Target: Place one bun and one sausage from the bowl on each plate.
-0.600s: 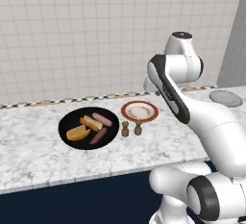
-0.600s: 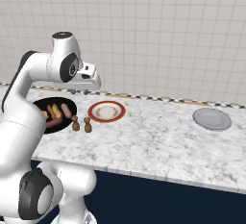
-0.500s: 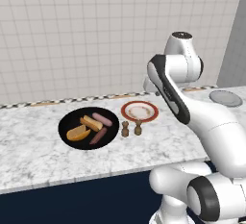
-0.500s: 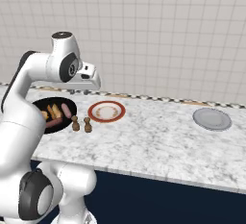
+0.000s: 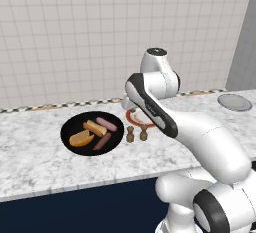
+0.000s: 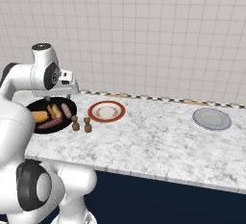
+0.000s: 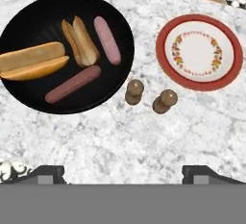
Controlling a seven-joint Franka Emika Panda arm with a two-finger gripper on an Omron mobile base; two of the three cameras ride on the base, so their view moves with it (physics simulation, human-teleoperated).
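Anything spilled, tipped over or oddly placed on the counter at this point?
Nothing stands out. Two buns and two sausages lie inside the black bowl, the two small brown shakers stand upright beside it, and the red-rimmed plate and grey plate sit flat and bare.

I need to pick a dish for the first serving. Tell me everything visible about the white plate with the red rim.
The red-rimmed plate is small, round and glossy, ceramic by its look: white centre, a ring of small floral marks, a broad red-brown rim. It lies flat and empty on the marble counter, beside the black bowl but apart from it. Two small brown shakers stand just in front, not touching it.
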